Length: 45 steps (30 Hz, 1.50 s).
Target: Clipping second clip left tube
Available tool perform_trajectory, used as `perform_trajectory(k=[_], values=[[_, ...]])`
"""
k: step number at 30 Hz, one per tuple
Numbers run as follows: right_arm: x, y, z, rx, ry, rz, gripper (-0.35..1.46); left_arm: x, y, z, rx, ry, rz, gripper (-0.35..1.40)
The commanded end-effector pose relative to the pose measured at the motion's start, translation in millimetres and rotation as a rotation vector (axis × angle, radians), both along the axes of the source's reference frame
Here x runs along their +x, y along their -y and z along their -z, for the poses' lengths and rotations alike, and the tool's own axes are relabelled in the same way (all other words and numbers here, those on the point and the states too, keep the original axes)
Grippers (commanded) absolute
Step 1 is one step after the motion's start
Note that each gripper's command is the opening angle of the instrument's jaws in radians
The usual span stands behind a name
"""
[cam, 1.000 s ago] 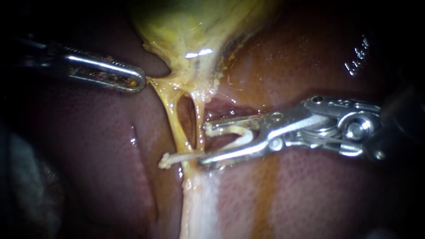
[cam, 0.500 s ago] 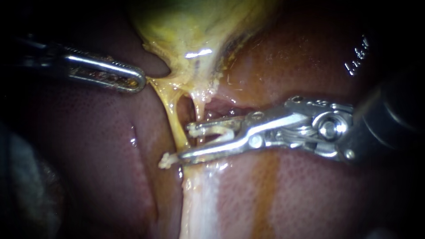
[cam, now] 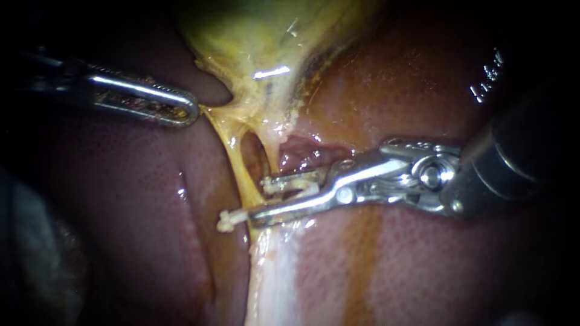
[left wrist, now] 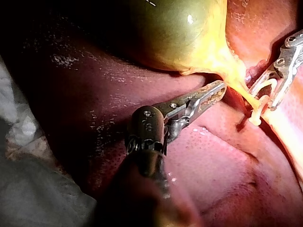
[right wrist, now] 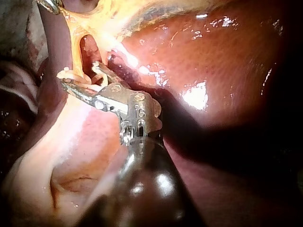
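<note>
The liver fills most of the endoscope view as a dark red-brown surface, with a pale band of tissue running down to the bottom centre. The gallbladder hangs yellow-green at the top centre and narrows to a yellow neck near the middle.

The right instrument comes in from the right edge as a dark shaft with a bright metal head and reaches across to the centre. Its claw stands narrow and holds a white loaded clip between its two halves. The left instrument enters from the upper left. Its claw is closed on the edge of the gallbladder neck, and a yellow strand is drawn taut toward its tip.

Below the neck, two thin yellow tubes frame a small dark window. The left tube slants from the centre down to the pale band. The right tube is shorter and sits just beside it. The right instrument's claw tips meet the low end of the left tube, one at the foot of the window and one at the tube's base. I cannot tell whether the tube lies fully inside the claw.

A white set clip sits across the left tube's base, left of centre. It lies just beside the lower claw tip, and its knobbed end pokes out to the left.
</note>
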State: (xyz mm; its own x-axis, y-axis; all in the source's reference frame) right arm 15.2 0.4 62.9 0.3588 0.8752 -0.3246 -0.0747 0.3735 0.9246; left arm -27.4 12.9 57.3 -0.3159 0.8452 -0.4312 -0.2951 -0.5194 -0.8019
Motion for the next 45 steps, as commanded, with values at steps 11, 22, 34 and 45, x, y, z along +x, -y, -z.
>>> perform_trajectory(k=[11, 22, 34, 45], values=[[2.3, 0.4, 0.5, 0.006, -0.021, -0.014, 0.5, -0.2, 0.0, 0.0, 0.0, -0.001, 0.002, -0.35], [4.5, 1.0, 1.2, 0.013, -0.048, -0.029, 0.5, -0.5, 0.0, -0.1, -0.001, -0.002, 0.003, -0.35], [5.2, 2.0, 3.7, 0.04, -0.11, 0.006, 0.5, -0.5, 0.1, -0.2, -0.001, -0.002, 0.003, -0.35], [5.7, 2.9, 7.2, 0.07, -0.192, 0.072, 0.46, -0.5, 0.1, -0.2, -0.001, -0.002, 0.003, -0.35]])
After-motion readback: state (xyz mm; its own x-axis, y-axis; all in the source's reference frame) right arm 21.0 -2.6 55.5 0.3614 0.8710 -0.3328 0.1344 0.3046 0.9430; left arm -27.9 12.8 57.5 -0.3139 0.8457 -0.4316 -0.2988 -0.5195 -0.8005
